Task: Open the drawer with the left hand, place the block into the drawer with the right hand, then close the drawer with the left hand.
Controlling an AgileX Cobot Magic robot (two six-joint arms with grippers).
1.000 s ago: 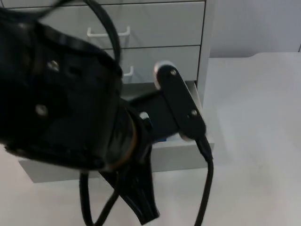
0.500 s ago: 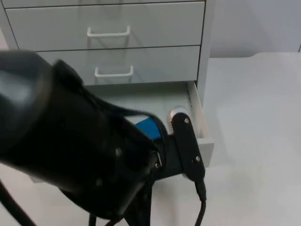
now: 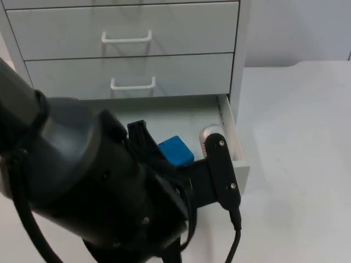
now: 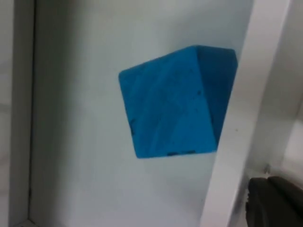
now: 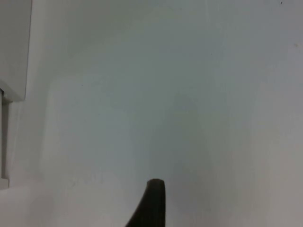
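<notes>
The grey cabinet's bottom drawer (image 3: 231,137) stands pulled out over the table. A blue block (image 3: 175,150) lies on its floor, near the right side. My left arm (image 3: 98,192) reaches over the drawer's front and hides most of it. In the left wrist view the blue block (image 4: 175,104) rests tilted on the drawer floor, beside the drawer's pale front wall (image 4: 236,142); my left gripper (image 4: 274,203) hangs just outside that wall, apart from the block. My right gripper (image 5: 151,203) waits high over bare white table.
Two shut drawers with white handles (image 3: 133,85) sit above the pulled-out one in the cabinet (image 3: 126,66). White table (image 3: 296,137) stretches to the cabinet's right. A cabinet edge (image 5: 14,47) stands near my right gripper.
My left arm has come down, uncovering the upper drawers and the blue block lying in the pulled-out drawer.
</notes>
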